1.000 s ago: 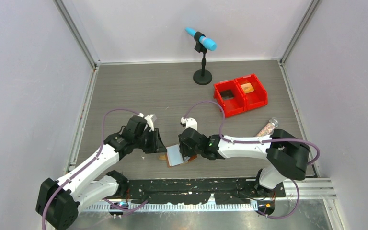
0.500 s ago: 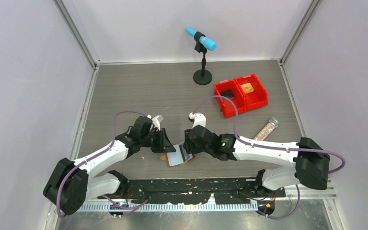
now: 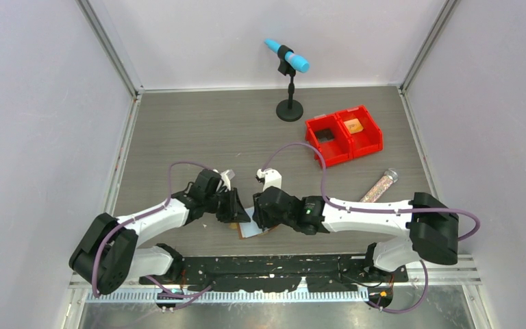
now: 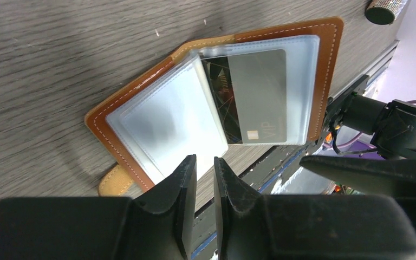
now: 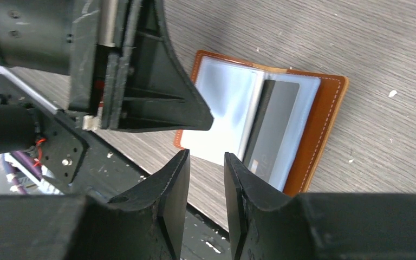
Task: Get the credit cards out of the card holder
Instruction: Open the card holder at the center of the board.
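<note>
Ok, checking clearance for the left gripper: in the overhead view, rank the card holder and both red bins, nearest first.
1. Card holder, right at the left gripper, near edge.
2. Red bin with the dark inside, back right.
3. Red bin with the orange block, beyond it.

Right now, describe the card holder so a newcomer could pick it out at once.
On the grey wood-grain table, look near its front edge, where the left gripper and right gripper converge. The card holder lies open just beneath them: flat tan leather with clear sleeves, one holding a dark VIP card, unlike the boxy red bins farther back.
</note>
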Motion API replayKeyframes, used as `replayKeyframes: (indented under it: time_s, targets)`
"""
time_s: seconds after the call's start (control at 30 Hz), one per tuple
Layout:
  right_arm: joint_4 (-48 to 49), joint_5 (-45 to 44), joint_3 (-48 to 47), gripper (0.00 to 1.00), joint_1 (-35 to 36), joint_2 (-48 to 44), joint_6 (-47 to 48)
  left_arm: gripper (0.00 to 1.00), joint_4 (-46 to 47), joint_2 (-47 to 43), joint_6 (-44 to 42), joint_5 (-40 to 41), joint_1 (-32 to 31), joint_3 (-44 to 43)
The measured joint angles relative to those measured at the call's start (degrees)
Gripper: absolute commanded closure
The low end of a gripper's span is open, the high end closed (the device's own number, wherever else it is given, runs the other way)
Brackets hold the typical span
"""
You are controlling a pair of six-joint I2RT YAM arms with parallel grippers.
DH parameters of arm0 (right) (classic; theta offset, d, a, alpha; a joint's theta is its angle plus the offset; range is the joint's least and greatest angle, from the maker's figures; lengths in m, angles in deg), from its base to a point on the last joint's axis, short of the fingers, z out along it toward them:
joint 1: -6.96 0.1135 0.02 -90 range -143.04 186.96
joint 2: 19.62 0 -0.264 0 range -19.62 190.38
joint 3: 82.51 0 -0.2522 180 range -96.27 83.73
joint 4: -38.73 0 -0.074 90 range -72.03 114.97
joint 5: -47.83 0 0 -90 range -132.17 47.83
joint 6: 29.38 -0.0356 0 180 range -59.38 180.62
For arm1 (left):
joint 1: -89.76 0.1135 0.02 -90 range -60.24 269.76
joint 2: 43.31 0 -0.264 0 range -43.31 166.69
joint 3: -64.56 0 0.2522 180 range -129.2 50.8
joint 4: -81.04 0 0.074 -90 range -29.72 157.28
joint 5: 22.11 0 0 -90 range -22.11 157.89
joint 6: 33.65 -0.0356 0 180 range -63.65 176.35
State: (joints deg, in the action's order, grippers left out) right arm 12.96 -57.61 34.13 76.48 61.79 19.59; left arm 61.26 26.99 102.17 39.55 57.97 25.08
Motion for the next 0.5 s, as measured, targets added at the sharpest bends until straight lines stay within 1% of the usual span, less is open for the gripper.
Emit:
replayKeyframes:
  time_s: [0.5]
  targets:
    - [-0.26,-4.13,2.21,0.64,-1.97,4.57,-0.13,0.81,-0.35,1.16,-1.88,2.05,0.0,0.46]
